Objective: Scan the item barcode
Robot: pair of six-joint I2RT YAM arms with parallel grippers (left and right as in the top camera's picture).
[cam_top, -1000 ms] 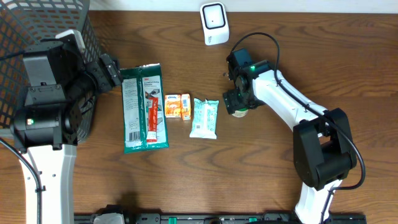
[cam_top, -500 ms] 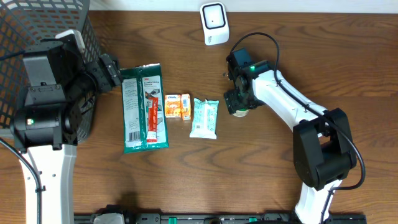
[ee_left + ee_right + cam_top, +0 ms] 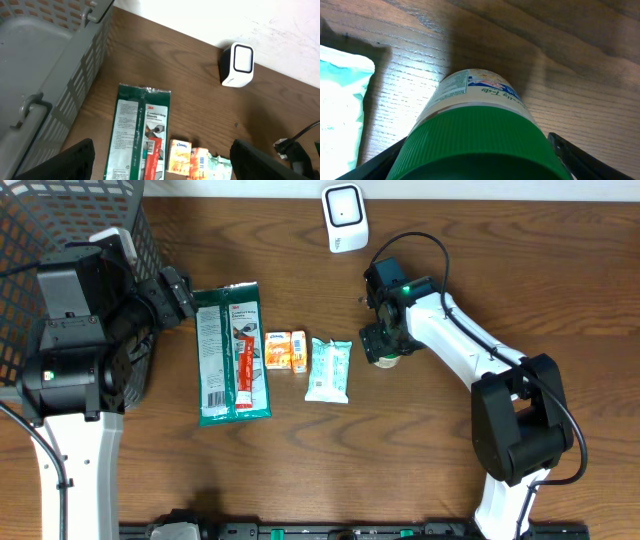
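A jar with a ribbed green lid (image 3: 480, 135) and a pale printed label stands on the wooden table right of the packets. My right gripper (image 3: 383, 340) is over it, covering most of it from overhead, and its black fingers (image 3: 385, 162) press both sides of the lid. No barcode shows on the label. The white scanner (image 3: 344, 217) stands at the table's far edge, also in the left wrist view (image 3: 238, 65). My left gripper (image 3: 178, 293) hangs open beside the basket, nothing between its fingers (image 3: 75, 160).
A green glove pack (image 3: 232, 352), a small orange tissue pack (image 3: 285, 350) and a teal packet (image 3: 329, 369) lie in a row left of the jar. A grey mesh basket (image 3: 60, 220) fills the far left corner.
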